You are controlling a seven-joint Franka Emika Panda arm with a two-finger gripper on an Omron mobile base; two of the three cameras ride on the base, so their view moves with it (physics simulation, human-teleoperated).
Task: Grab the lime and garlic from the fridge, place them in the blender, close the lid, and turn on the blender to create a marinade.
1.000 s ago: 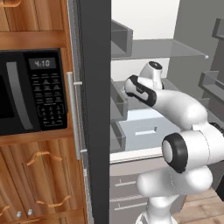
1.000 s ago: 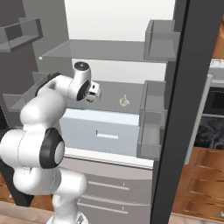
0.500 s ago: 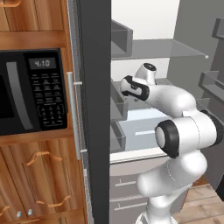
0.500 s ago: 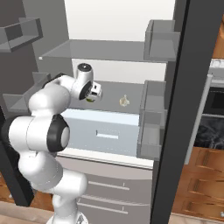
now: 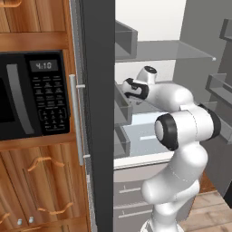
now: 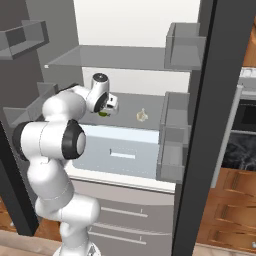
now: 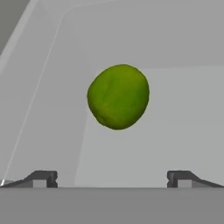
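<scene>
Green against the white fridge interior, the lime lies on a shelf at the claw, garlic at its three o'clock; hand view: lime dead centre, at twelve o'clock of the wide-open, empty claw.

Flat, even rendered light with faint soft shadows, no glare; base views slightly soft, hand view sharp.
</scene>
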